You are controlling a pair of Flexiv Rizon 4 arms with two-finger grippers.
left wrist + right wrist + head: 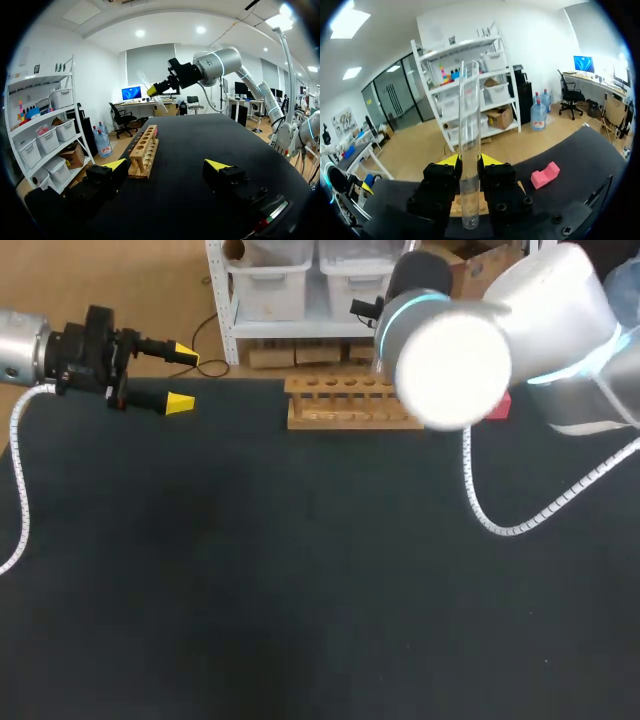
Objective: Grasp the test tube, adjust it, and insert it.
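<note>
Test tube (pixel 469 125) grasped and lifted clear, not yet inserted

Head view: the left gripper (pixel 182 378) hangs spread and empty, well left of the wooden rack (pixel 345 402) at the far edge of the matt black bench (pixel 300 590); my right arm (pixel 470 340) hides the rack's right end, with a red block (pixel 498 407) just beyond it. Left wrist view: the right gripper (pixel 152 90) carries the test tube tilted, above and beyond the rack, whose holes look empty. Right wrist view: its fingers clamp the test tube from both sides near its middle, so I judge the grasp done, with straightening and inserting left
</note>
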